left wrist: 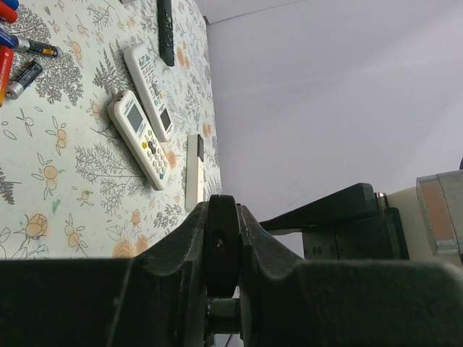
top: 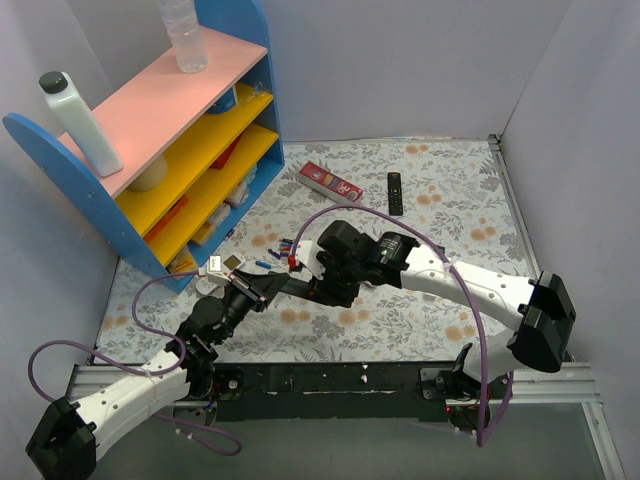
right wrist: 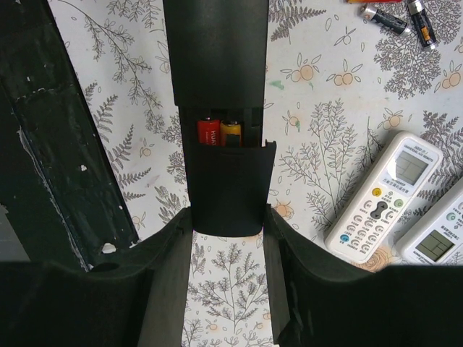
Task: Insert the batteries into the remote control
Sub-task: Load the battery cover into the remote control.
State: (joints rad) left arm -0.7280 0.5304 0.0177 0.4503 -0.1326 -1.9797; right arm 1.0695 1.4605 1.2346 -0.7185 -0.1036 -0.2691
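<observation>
The right jaws, half spread, clamp the cover (right wrist: 228, 181) end of the remote (right wrist: 217, 58). Its long axis runs straight ahead from them. Two cells (right wrist: 221, 132) sit in the bay, which the cover only half closes. The left jaws are closed on the remote's other end. Spare batteries (right wrist: 394, 18) lie on the table (right wrist: 325, 144), ahead to the left.

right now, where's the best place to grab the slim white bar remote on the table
Probably pinch the slim white remote across its narrow width near mid-length, coming straight down from above. It lies flat on the table, so only its long edges can be pinched; the keypad remote lies close along one side, leaving little room there.
</observation>
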